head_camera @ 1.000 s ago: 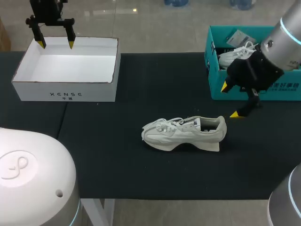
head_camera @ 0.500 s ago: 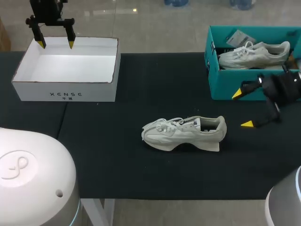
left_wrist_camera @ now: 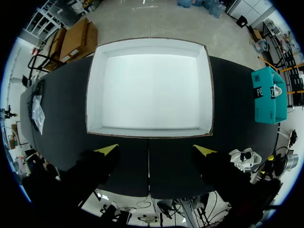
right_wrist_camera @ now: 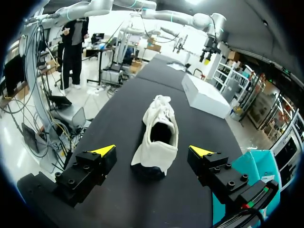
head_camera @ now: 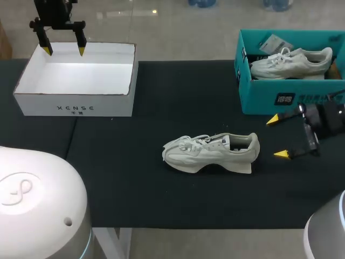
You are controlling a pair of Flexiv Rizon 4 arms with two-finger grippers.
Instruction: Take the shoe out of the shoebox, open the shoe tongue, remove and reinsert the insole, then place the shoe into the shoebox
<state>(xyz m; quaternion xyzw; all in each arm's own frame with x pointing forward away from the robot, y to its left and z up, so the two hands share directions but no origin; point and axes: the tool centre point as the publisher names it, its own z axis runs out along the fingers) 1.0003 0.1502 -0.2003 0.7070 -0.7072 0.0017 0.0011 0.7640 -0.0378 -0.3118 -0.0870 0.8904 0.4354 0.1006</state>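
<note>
Facing the heel of a pale grey-white lace-up running shoe (head_camera: 210,151), the right end effector (head_camera: 277,137) hangs low over the counter just beside it. Its two yellow-tipped fingers are spread wide and hold nothing. In its own wrist camera the shoe's open collar lies straight ahead, in line with the gap between the fingers. That suggests it is lined up to reach for the heel or the tongue.

The shoe stands upright on its sole in the middle of the black cloth-covered counter (head_camera: 135,183), with its toe toward the left arm's side. It is already out of any box.

Near the right end effector, at the counter's far right, sits an open teal cardboard shoebox (head_camera: 259,100). A second, matching pale shoe (head_camera: 291,62) lies inside it.

The left end effector (head_camera: 64,50) hovers above the far rim of an open white cardboard box (head_camera: 75,108) at the far left. Its fingers are likewise spread and carry nothing, so it is probably parked out of the way.

Count: two shoes, two boxes, two end effectors.
</note>
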